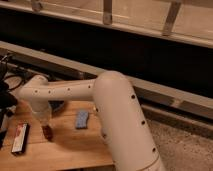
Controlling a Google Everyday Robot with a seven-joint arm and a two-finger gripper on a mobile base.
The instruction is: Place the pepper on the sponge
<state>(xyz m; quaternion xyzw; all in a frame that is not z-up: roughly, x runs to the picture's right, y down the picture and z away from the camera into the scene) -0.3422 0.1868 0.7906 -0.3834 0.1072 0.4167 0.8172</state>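
gripper hangs at counter left part, over pepper, blurred: touching or apart unclear | pepper top hidden under gripper | dark thing mostly hidden behind arm | counter cut by left and bottom edges | arm base cut by bottom edge | far-left clutter too dark to tell

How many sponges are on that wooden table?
1. The blue sponge lies flat on the wooden table, beside the white arm. The gripper is down at the pepper, apart from the sponge. The arm may hide others.
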